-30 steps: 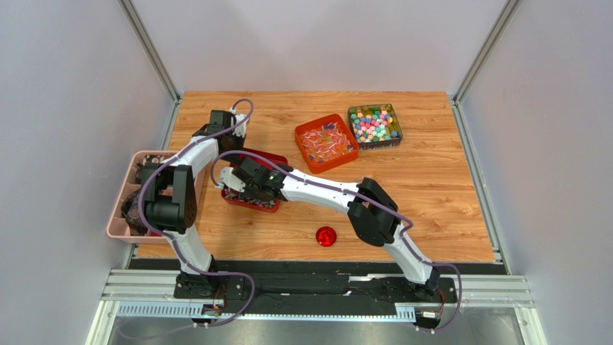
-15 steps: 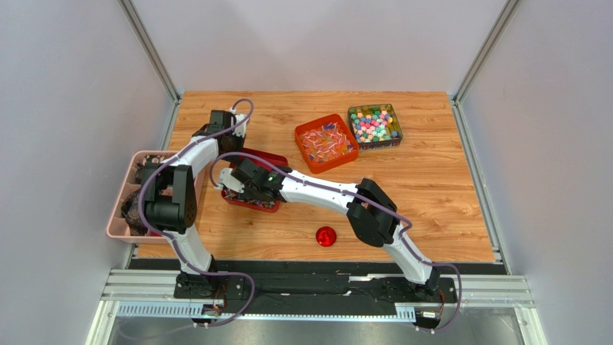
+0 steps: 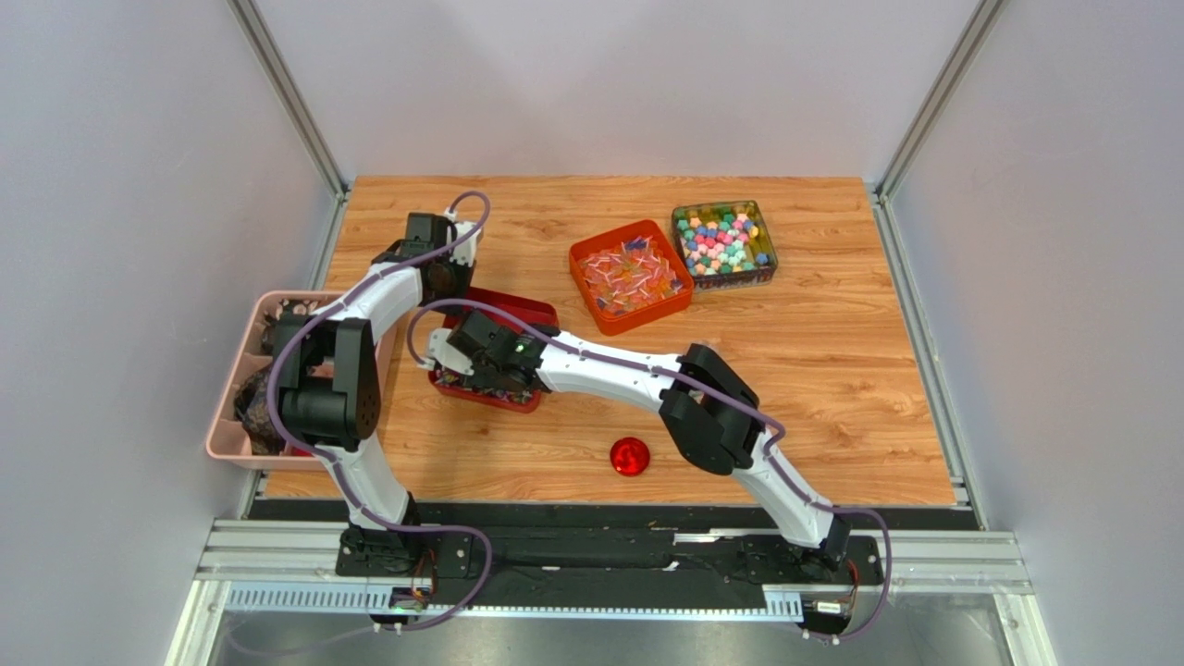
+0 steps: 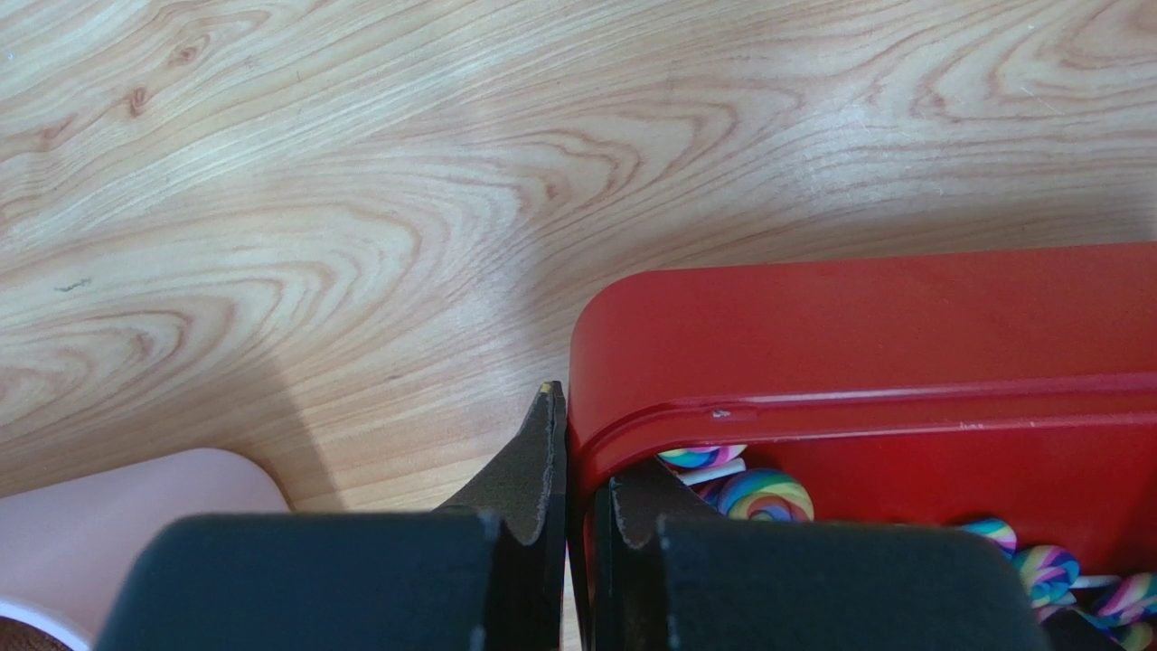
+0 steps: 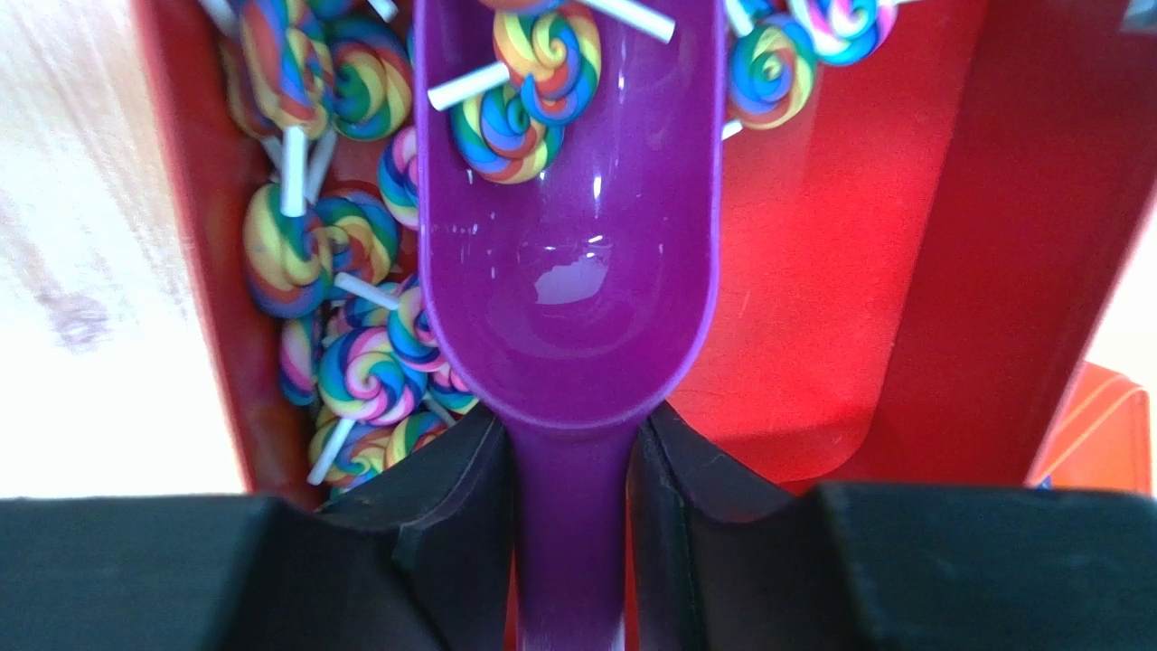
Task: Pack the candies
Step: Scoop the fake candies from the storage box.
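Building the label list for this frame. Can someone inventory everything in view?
table: 1, light wood, under everything
red tin: 1, red, left of centre
swirl lollipops: many, rainbow, in red tin; a few in the scoop
purple scoop: 1, purple, bowl inside red tin
orange tray: 1, orange-red, far centre
wrapped sweets: many, mixed colours, in orange tray
clear box: 1, just right of orange tray
small sweets: many, mixed colours, in clear box
round lid: 1, red, near centre
pink bin: 1, left edge; dark contents, unclear
left gripper: closed on red tin's rim
right gripper: closed on purple scoop's handle
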